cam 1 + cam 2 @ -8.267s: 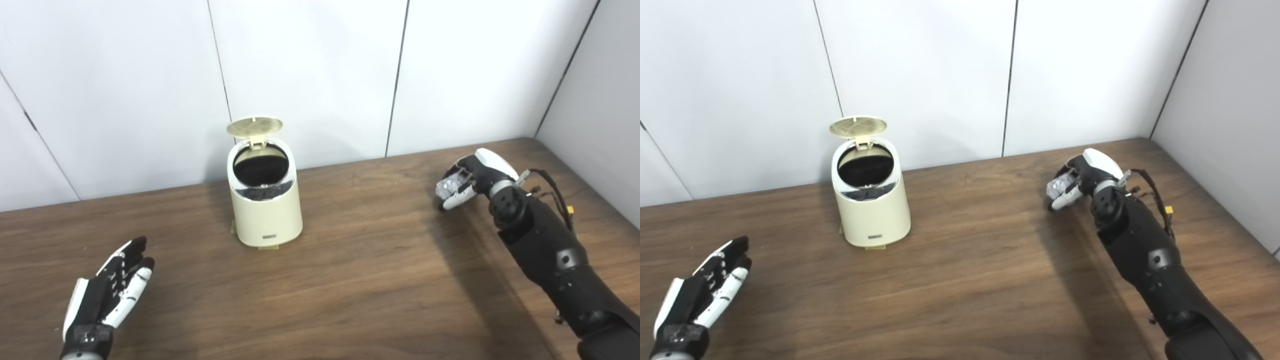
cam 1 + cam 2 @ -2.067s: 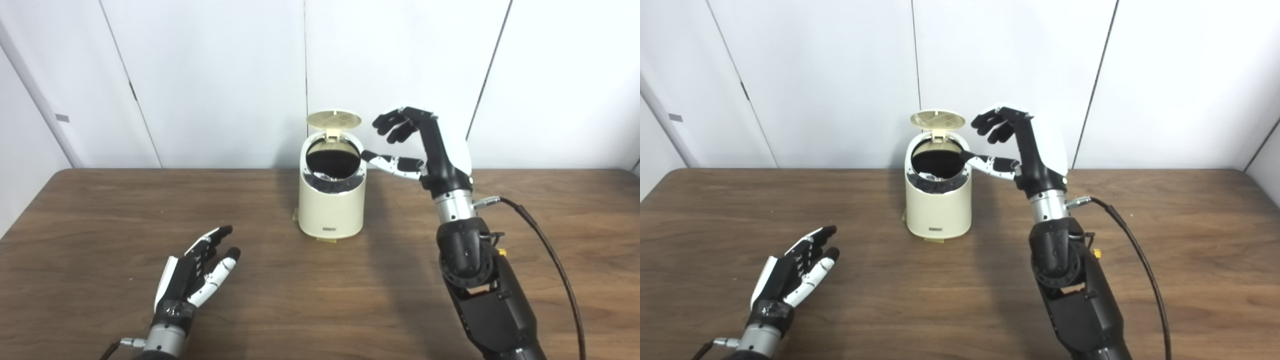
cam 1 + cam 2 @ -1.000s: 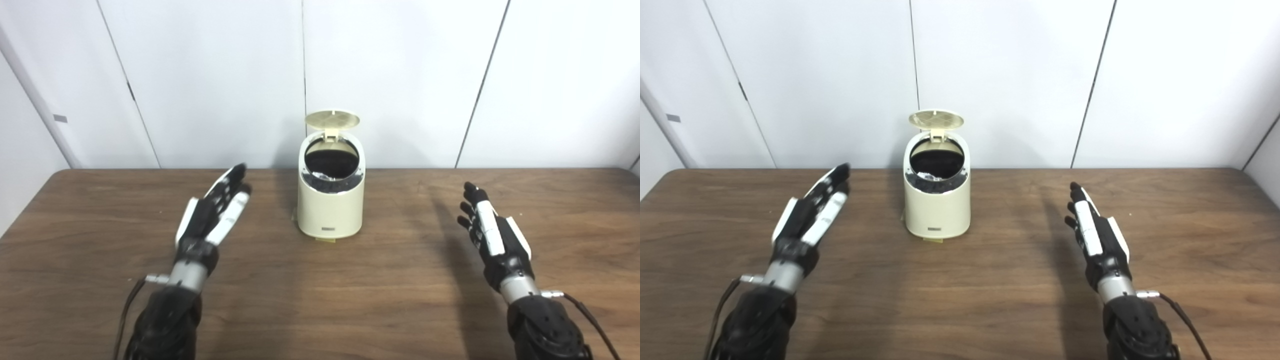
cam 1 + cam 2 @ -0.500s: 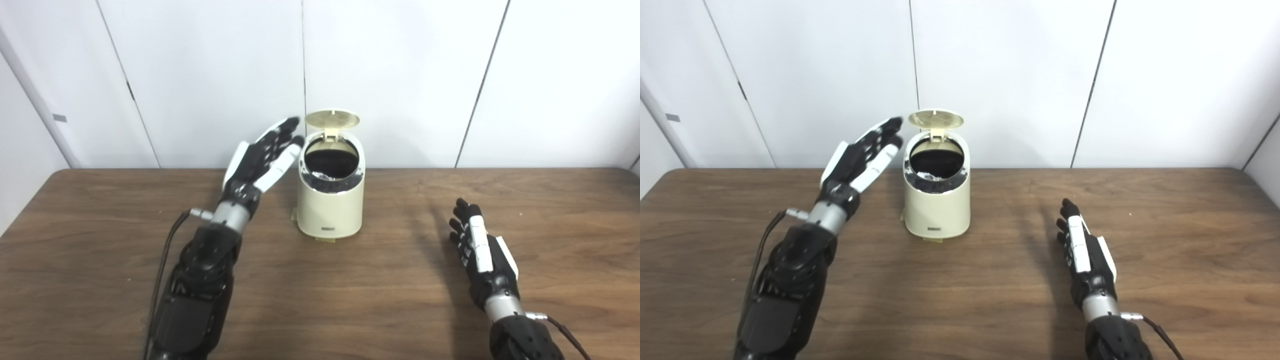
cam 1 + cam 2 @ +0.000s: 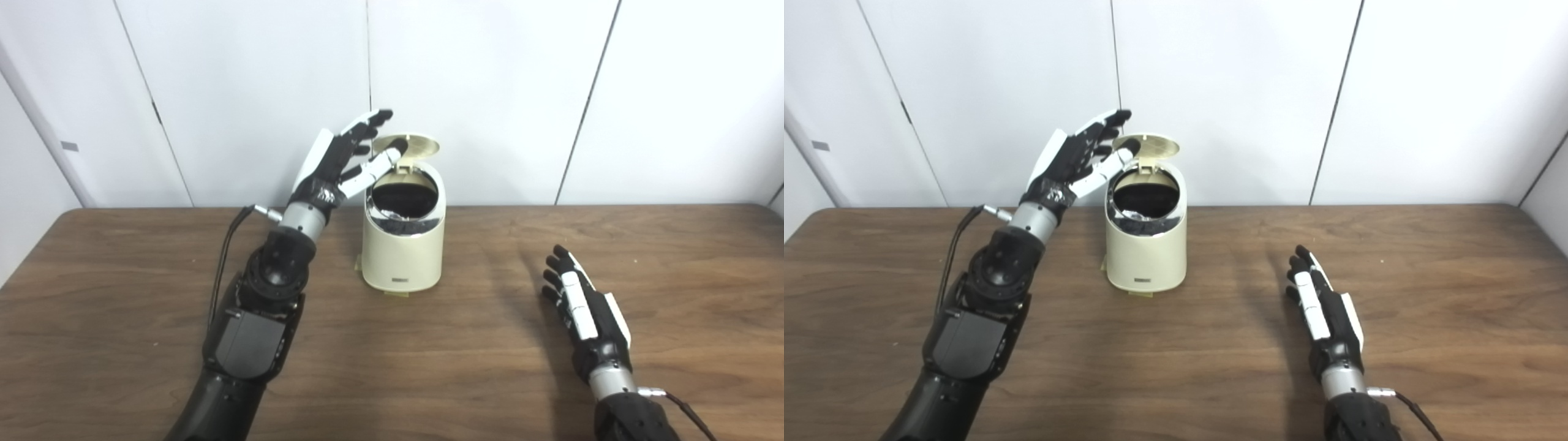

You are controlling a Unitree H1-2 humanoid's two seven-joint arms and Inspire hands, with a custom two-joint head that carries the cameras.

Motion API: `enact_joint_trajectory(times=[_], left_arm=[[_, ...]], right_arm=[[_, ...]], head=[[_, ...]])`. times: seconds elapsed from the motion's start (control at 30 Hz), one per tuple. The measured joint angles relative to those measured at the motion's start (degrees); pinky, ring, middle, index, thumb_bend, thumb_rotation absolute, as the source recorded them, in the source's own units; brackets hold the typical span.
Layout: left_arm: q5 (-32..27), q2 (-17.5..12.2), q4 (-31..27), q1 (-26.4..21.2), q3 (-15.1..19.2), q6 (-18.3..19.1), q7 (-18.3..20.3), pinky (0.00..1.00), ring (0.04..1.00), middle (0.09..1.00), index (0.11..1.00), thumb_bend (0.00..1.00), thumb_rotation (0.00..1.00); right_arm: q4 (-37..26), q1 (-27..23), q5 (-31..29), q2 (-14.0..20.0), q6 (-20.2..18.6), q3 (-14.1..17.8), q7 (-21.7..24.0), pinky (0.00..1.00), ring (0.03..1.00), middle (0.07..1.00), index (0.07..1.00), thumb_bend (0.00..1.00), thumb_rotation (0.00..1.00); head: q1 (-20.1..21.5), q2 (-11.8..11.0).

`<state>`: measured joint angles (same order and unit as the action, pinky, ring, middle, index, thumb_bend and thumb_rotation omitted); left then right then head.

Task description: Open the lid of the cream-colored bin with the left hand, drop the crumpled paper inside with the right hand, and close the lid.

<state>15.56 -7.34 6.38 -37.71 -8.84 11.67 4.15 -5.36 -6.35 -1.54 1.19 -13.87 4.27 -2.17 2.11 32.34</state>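
Left eye view, so we've got the cream-colored bin (image 5: 402, 245) sitting mid-desk (image 5: 122, 343) near the wall, lid (image 5: 416, 144) flipped up at the back. Our left hand (image 5: 340, 162) is raised right beside that lid, fingers (image 5: 367, 124) spread, thumb tip about touching its front edge. Crumpled paper (image 5: 1132, 215) shows as a pale bit inside the bin's mouth. Our right hand (image 5: 588, 315) sits low over the desk, well apart from the bin, fingers straight and apart, holding nothing.

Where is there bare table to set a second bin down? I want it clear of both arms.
Bare wood lies between the cream-colored bin and the right hand, and along the table beyond that hand to the right edge. The far left corner is bare too. It is crowded at the lid, where the left hand reaches.
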Motion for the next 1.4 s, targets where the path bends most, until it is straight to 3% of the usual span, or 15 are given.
enact_joint_trajectory(times=[0.17, 0.33, 0.43, 0.47, 0.57, 0.67, 0.83, 1.1, 1.4], left_arm=[[4.4, -0.1, 0.0, -1.0, -1.5, 0.0, -0.7, 0.86, 0.962, 0.981, 0.953, 0.57, 0.61], [13.5, -3.0, 0.1, -1.2, -6.2, -4.3, -2.8, 0.9, 0.984, 0.925, 0.817, 0.56, 0.59], [16.9, -4.4, 0.1, -1.2, -7.3, -5.2, -3.2, 0.87, 0.988, 0.932, 0.744, 0.57, 0.6], [17.7, -4.8, 0.1, -1.2, -7.6, -5.4, -3.2, 0.87, 0.97, 0.922, 0.681, 0.57, 0.59], [21.7, -6.2, 0.1, -1.3, -9.4, -6.6, -3.3, 0.88, 0.966, 0.92, 0.596, 0.57, 0.64], [24.6, -6.9, 0.1, -1.6, -10.6, -6.5, -1.5, 0.89, 0.982, 0.936, 0.585, 0.58, 0.71], [26.2, -7.6, 0.1, -2.1, -11.4, -6.5, 1.6, 0.86, 0.977, 0.932, 0.583, 0.63, 0.73], [27.9, -8.4, -0.8, -2.3, -12.1, -5.0, 7.4, 0.86, 0.981, 0.932, 0.604, 0.62, 0.71], [28.4, -8.7, -2.2, 0.1, -12.9, -4.4, 9.9, 0.85, 0.976, 0.931, 0.635, 0.62, 0.77]], right_arm=[[0.0, 0.0, -1.0, -0.4, 0.0, 0.2, 0.0, 0.9, 0.937, 0.924, 0.931, 0.59, 0.87], [0.0, 0.0, -2.5, -0.9, 0.0, 0.8, -0.1, 0.9, 0.944, 0.93, 0.95, 0.58, 0.87], [0.1, 0.0, -2.5, -0.8, 0.0, 0.8, -0.2, 0.89, 0.942, 0.929, 0.954, 0.58, 0.87], [0.1, 0.0, -2.4, -0.7, 0.0, 0.8, -0.3, 0.88, 0.938, 0.927, 0.953, 0.58, 0.88], [0.1, 0.0, -1.7, -0.7, 0.0, 0.6, -0.7, 0.87, 0.932, 0.922, 0.95, 0.59, 0.88], [0.1, 0.0, -1.6, -0.7, 0.0, 0.6, -1.0, 0.86, 0.926, 0.918, 0.952, 0.58, 0.88], [0.1, 0.0, -1.5, -0.9, -0.1, 0.4, -1.7, 0.86, 0.928, 0.92, 0.954, 0.57, 0.88], [0.1, 0.0, -1.4, -0.9, -0.1, 0.3, -1.9, 0.86, 0.932, 0.923, 0.963, 0.57, 0.89], [0.0, 0.0, -0.6, -0.8, -0.1, 0.0, -2.1, 0.87, 0.927, 0.923, 0.969, 0.57, 0.84]], head=[[0.4, 0.2], [0.3, 0.3], [0.4, 0.4], [0.4, 0.4], [0.2, 0.7], [0.4, 0.8], [0.4, 0.9], [0.7, 1.3], [1.1, 1.7]])
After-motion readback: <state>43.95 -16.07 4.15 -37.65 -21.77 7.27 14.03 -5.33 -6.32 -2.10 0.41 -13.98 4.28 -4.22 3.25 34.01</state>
